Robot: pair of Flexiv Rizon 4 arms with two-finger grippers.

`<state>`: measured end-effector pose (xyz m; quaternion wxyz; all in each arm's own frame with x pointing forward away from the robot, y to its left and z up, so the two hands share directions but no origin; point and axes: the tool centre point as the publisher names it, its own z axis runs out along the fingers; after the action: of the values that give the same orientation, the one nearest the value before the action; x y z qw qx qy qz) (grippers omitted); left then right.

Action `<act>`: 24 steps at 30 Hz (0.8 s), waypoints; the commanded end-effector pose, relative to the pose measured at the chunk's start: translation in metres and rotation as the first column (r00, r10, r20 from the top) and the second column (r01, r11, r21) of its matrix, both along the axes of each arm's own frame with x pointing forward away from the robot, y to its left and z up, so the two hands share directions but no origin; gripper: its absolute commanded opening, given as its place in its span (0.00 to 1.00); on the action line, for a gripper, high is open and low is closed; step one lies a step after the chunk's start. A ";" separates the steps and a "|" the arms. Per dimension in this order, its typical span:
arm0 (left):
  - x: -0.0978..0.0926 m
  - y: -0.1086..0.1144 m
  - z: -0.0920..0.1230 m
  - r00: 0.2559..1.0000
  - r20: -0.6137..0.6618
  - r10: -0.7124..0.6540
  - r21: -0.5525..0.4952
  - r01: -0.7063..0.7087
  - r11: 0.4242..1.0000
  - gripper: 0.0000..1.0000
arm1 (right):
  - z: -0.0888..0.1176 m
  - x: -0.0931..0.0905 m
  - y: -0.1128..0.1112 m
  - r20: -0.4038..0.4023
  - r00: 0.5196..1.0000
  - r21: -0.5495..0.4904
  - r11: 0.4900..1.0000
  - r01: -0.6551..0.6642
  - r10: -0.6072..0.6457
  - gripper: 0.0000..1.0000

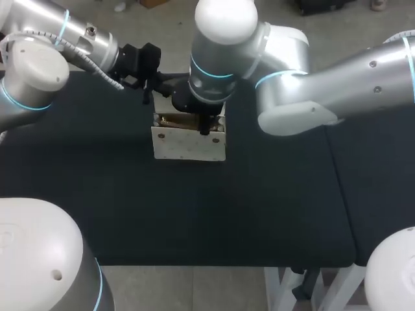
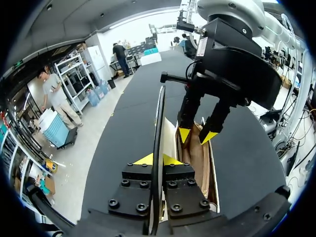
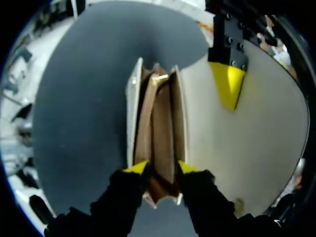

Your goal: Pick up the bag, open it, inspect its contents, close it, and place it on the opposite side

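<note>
Currently mid-task, by my read. The bag (image 1: pixel 189 144) is standing upright on the black table (image 1: pixel 97 194), far-middle, with its mouth facing up and open.

The left gripper (image 2: pixel 150 160) is pinching the flap (image 2: pixel 159 118) edge-on, fingers nearly together, and is holding it up and away from the mouth.

The right arm is coming in from the right and reaching past centre. The right gripper (image 3: pixel 161 168) is hanging over the open mouth, fingers moderately apart, yellow tips straddling the brown middle pocket (image 3: pixel 160 133). I can't confirm they're pressing on it, so I'm treating that pincer as spread rather than gripping.

Brown lining and a small gold fitting (image 3: pixel 159 78) are showing at the far end. No loose contents are showing up in any view.

Status:
- Opening is looking done, and inspection is looking like the step in hand.
- Left to do: getting the right gripper clear, folding the flap down to close, then carrying the bag to the opposite side.
- The bag is sitting near the middle, not at either side.
- Risk I'm watching: the flap is being held by one thin edge, so the bag could tip on release.
</note>
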<state>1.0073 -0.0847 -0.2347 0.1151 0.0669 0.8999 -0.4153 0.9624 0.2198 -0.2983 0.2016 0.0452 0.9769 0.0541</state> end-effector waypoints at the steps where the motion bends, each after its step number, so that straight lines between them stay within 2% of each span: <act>1: 0.001 -0.001 -0.001 1.000 -0.001 -0.004 -0.003 0.004 1.000 0.00 | -0.006 0.010 0.008 -0.020 1.000 -0.010 1.000 0.009 -0.009 0.36; 10: 0.005 -0.002 -0.007 1.000 -0.016 -0.007 -0.005 0.007 1.000 0.00 | 0.009 0.012 0.004 0.017 1.000 0.003 1.000 0.023 -0.024 0.27; 16: 0.012 -0.001 -0.015 0.999 -0.039 0.001 -0.010 -0.001 1.000 0.00 | 0.035 -0.002 -0.006 0.099 0.994 0.002 0.999 0.048 -0.047 0.24; 19: 0.017 -0.001 -0.021 0.999 -0.053 0.006 -0.010 -0.007 1.000 0.00 | 0.045 -0.012 -0.011 0.129 0.990 0.004 0.998 0.057 -0.057 0.20; 24: 0.026 0.001 -0.031 0.999 -0.048 0.012 -0.012 -0.012 1.000 0.00 | 0.051 -0.028 -0.014 0.158 0.985 0.015 0.998 0.061 -0.063 0.15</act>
<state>1.0257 -0.0829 -0.2542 0.0982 0.0466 0.9027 -0.4163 0.9484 0.2139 -0.2498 0.2637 0.0730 0.9605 0.0506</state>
